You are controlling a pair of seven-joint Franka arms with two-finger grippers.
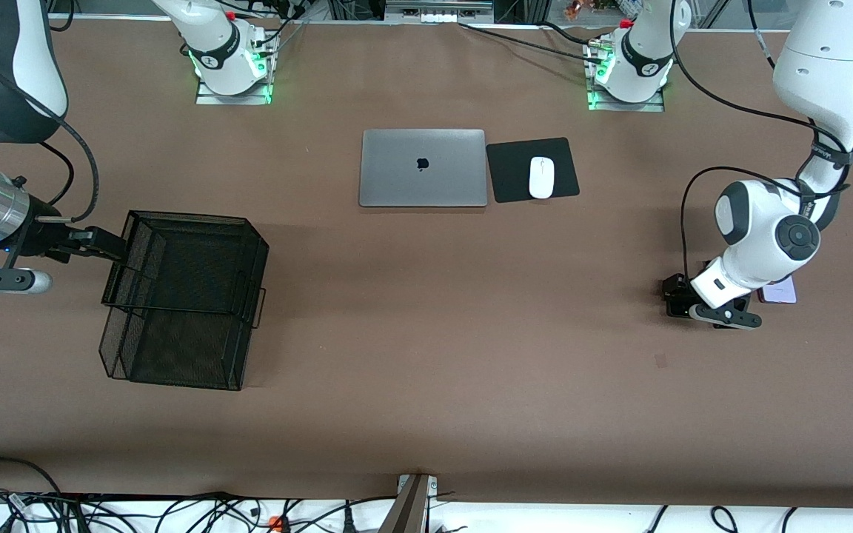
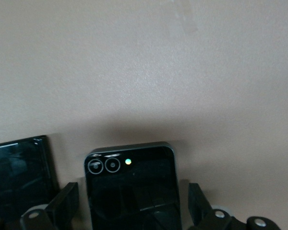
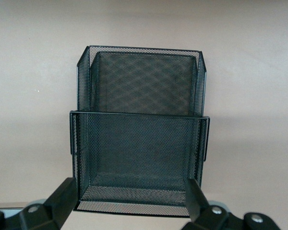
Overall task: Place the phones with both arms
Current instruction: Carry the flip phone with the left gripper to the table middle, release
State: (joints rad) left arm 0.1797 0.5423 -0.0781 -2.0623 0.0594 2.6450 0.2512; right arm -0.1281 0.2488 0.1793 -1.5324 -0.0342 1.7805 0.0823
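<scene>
Black phone (image 2: pixel 132 191), half cut off, lies between the left end effector's (image 2: pixel 132 203) spread fingers.

- Laptop (image 1: pixel 423 168): on the desk (image 1: pixel 426 355), beside the mouse pad (image 1: pixel 532 169).
- Mouse (image 1: pixel 541 178): on the mouse pad.
- Mesh basket (image 1: pixel 184 299): toward the right arm's end.
- Phones (image 2: pixel 132 191): toward the left arm's end, side by side.

Left tool (image 2: pixel 132 211) fingers straddle small black phone (image 2: pixel 132 187); long black phone (image 2: pixel 19 175) crowds one finger.
</scene>
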